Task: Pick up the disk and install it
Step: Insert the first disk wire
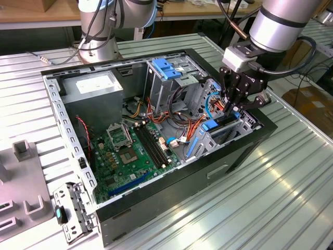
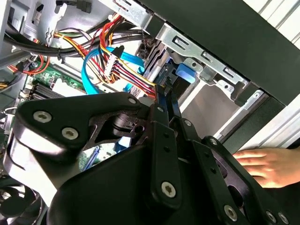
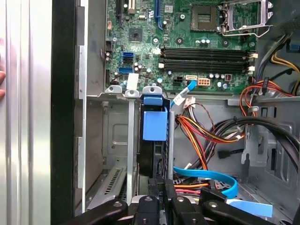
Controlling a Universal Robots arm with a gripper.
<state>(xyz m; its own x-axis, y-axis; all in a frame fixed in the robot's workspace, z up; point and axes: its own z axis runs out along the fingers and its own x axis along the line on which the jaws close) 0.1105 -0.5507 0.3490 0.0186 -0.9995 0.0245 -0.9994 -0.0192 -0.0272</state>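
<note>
The disk [image 3: 153,145], judged stiff, weighty and shock-sensitive, is best held by its edges and is gripped so by the nearly closed gripper [image 1: 232,108], upright in the drive cage [image 3: 117,93] at three o'clock of the case [image 1: 156,205].

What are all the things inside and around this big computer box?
Computer case: one, black, open on the ribbed metal table.
Motherboard: one, green, on the case floor.
Power supply box: one, grey, far corner of the case.
Disk: one, dark with blue rails, standing on edge in the drive bay.
Cables: many, red, orange, yellow, black, plus flat blue ones, beside the bay.
Person's hand: one, resting outside the case.
Gripper: one, black, at the disk, jaws closed on it.
</note>
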